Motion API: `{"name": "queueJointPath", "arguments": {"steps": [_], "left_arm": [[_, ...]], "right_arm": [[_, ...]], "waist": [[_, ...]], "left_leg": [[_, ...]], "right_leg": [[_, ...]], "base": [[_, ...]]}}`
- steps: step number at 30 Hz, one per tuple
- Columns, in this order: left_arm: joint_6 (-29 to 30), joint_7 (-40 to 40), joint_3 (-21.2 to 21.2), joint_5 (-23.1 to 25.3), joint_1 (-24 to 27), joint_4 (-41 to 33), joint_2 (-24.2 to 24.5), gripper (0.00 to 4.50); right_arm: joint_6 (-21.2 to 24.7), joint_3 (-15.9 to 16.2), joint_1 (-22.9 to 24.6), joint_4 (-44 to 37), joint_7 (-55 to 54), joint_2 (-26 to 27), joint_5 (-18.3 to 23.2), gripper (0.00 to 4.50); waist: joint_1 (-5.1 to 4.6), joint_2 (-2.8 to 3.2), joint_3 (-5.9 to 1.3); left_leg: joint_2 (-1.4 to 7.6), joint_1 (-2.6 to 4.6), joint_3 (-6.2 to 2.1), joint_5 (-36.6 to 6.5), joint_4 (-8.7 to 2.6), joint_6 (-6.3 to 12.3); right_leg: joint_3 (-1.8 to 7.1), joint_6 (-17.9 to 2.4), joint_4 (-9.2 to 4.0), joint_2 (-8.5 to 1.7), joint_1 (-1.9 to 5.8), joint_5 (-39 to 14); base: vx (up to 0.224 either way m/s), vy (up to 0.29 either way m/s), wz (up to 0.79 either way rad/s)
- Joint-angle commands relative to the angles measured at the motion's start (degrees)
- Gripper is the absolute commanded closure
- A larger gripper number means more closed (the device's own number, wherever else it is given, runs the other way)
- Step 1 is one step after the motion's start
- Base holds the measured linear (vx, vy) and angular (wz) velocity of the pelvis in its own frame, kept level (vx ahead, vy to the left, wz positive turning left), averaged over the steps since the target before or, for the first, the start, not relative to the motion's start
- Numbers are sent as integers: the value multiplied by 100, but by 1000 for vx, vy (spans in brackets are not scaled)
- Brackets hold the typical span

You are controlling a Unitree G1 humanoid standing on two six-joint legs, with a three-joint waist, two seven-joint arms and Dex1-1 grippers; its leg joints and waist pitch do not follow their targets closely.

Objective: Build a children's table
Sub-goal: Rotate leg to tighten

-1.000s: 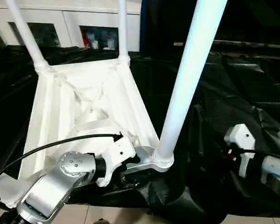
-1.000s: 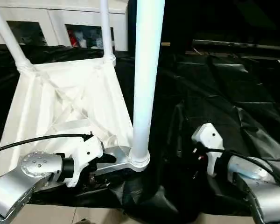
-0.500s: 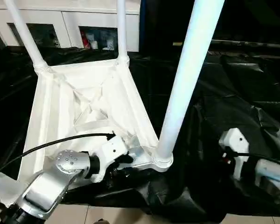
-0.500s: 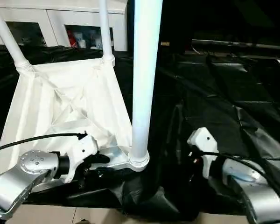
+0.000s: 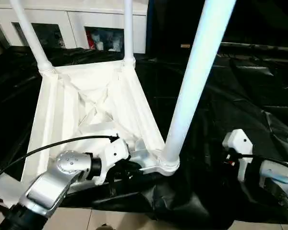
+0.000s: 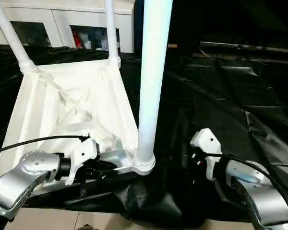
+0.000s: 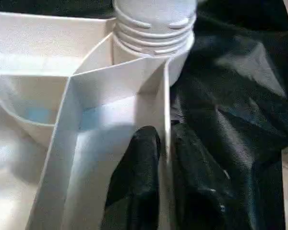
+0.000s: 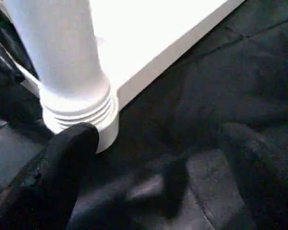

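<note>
The tabletop [image 5: 86, 110] is lying upside down on the black sheet [image 5: 240, 96], taking the left and centre of the head views. Four legs are standing in its corner sockets: two at the upper left, the near leg [image 5: 192, 86] in the middle of the frame and one at the lower left. The corner at the lower left is partly hidden by the left forearm.

The left gripper [image 7: 164, 143] is pinching the thin outer rim wall [image 7: 165, 96] of the tabletop, one finger on each side, just beside the socket of the near leg. The right gripper [image 8: 158, 158] is standing wide apart and holding nothing, low beside that socket [image 8: 81, 115].

The step seems to be holding the tabletop steady near this corner. To do it well, the left gripper should be keeping a firm but not crushing hold, because the rim is thin plastic and may bend. The right gripper should be closing around the leg low down, so that the leg is not tilting in the socket.
</note>
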Motion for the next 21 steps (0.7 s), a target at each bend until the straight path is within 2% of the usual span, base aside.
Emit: {"name": "queueJointPath", "arguments": {"steps": [1, 3, 4, 7, 8, 9, 10, 11, 12, 14, 15, 16, 17, 18, 19, 20, 21], "left_arm": [[-157, 12, -45, 413, -180, 427, 167, 424], [-202, -99, -119, 495, -294, 568, 196, 431], [-292, -195, -183, 567, -401, 712, 199, 433], [-430, -229, -225, 621, -515, 899, 158, 442], [-571, -247, -242, 640, -636, 1104, 87, 442], [-785, -231, -252, 669, -841, 1439, -34, 442], [-785, -231, -252, 669, -841, 1439, -34, 442], [-1053, -215, -261, 697, -1165, 1915, -219, 442], [-1114, -217, -259, 702, -1273, 2054, -280, 442], [-1077, -302, -200, 594, -1432, 2122, -422, 442], [-1057, -319, -189, 567, -1450, 2112, -445, 442], [-1001, -359, -149, 488, -1493, 2088, -528, 442], [-1010, -381, -131, 464, -1517, 2116, -573, 442], [-1041, -379, -135, 475, -1543, 2156, -607, 442], [-1067, -382, -146, 489, -1559, 2192, -630, 442], [-1136, -400, -169, 509, -1591, 2273, -655, 442], [-1136, -400, -169, 509, -1591, 2273, -655, 442]], "right_arm": [[-42, 8, -85, -19, 26, -21, -11, 0], [-37, -1, -106, -5, 39, -25, 6, 0], [-43, 5, -139, 30, 44, -16, 24, 0], [-58, 29, -175, 79, 50, 12, 37, 0], [-87, 68, -198, 130, 72, 43, 35, 0], [-139, 123, -238, 215, 117, 86, 19, 0], [-139, 123, -238, 215, 117, 86, 19, 0], [-187, 186, -321, 354, 185, 153, 18, 0], [-188, 198, -358, 403, 206, 175, 29, 0], [-165, 247, -507, 501, 205, 272, 46, 0], [-164, 261, -540, 518, 197, 295, 41, 0], [-134, 323, -647, 562, 211, 384, 65, 0], [-117, 355, -695, 582, 232, 423, 89, 0], [-144, 407, -747, 621, 241, 450, 57, 0], [-218, 473, -806, 700, 219, 476, -36, 0], [-331, 539, -876, 820, 208, 494, -150, 0], [-331, 539, -876, 820, 208, 494, -150, 0]], "waist": [[6, -33, -300], [11, -20, -287], [8, -32, -264], [16, -42, -259], [14, -39, -257], [27, -60, -242], [23, -46, -248], [46, -49, -255], [49, -50, -255], [71, -68, -266], [73, -66, -269], [69, -96, -272], [73, -90, -278], [74, -118, -283], [74, -105, -292], [74, -142, -309], [87, -135, -313]], "left_leg": [[67, 48, 34, -418, -366, 309], [69, 46, 29, -557, -387, 239], [68, 42, 30, -709, -407, 172], [70, 60, 35, -818, -410, 135], [74, 57, 34, -837, -418, 116], [65, 63, 38, -892, -428, 119], [69, 73, 38, -928, -429, 98], [72, 84, 43, -935, -420, 97], [66, 85, 49, -960, -421, 98], [80, 56, 33, -900, -440, 67], [79, 59, 35, -899, -438, 61], [88, 62, 38, -896, -437, 64], [88, 55, 37, -852, -439, 89], [84, 48, 42, -753, -431, 129], [89, 50, 44, -680, -422, 150], [86, 49, 60, -533, -400, 209], [75, 36, 64, -445, -389, 234]], "right_leg": [[181, -1129, -449, -301, 204, 475], [176, -1110, -464, -313, 203, 235], [175, -1093, -491, -319, 189, -49], [190, -1088, -515, -331, 172, -332], [192, -1091, -511, -333, 176, -345], [191, -1058, -541, -332, 153, -496], [192, -1069, -536, -333, 151, -535], [195, -1091, -542, -343, 137, -526], [196, -1106, -547, -340, 134, -556], [181, -1101, -524, -361, 166, -507], [183, -1106, -521, -364, 158, -504], [184, -1122, -516, -363, 155, -455], [182, -1156, -501, -366, 154, -328], [182, -1173, -482, -358, 156, -184], [183, -1186, -472, -358, 152, -65], [176, -1230, -452, -349, 147, 198], [178, -1248, -435, -344, 154, 324]], "base": [[0, 0, 0], [0, 0, 0], [0, 0, 0], [0, 0, 0], [0, 0, 0], [0, 0, 0], [0, 0, 0], [0, 0, 0], [0, 0, 0], [0, 0, 0], [0, 0, 0], [0, 0, 0], [0, 0, 0], [0, 0, 0], [0, 0, 0], [0, 0, 0], [0, 0, 0]]}}
